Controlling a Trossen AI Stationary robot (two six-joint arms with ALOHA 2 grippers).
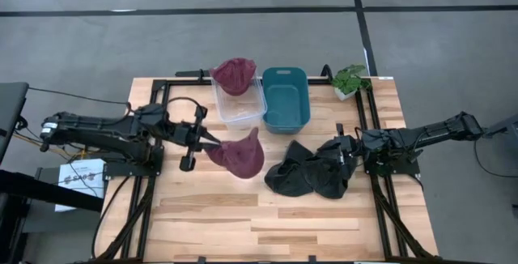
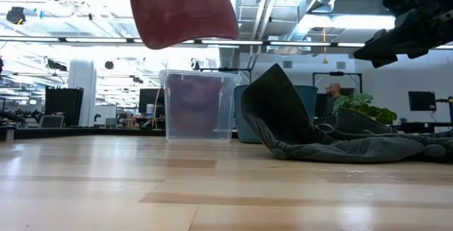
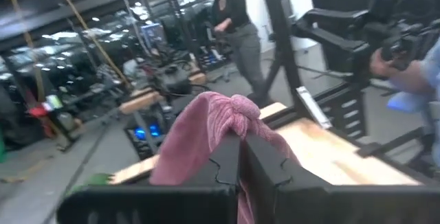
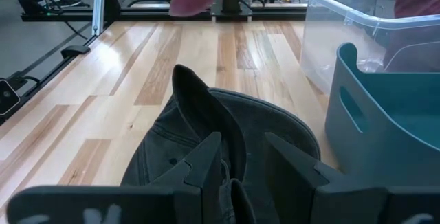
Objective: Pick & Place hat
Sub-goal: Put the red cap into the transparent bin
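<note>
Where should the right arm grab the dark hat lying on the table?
Grip the dark hat at its upturned brim, which stands clear of the wood, coming from above with a finger on each face. The right gripper is already beside it.

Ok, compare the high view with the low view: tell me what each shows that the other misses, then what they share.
Only the high view shows the left gripper shut on the maroon hat and both arms whole.

Only the low view shows that the held maroon hat hangs clear above the table, and the room behind.

Both show the clear bin with a second maroon hat in it, the teal bin, the plant and the right gripper over the dark hats lying on the wood.
</note>
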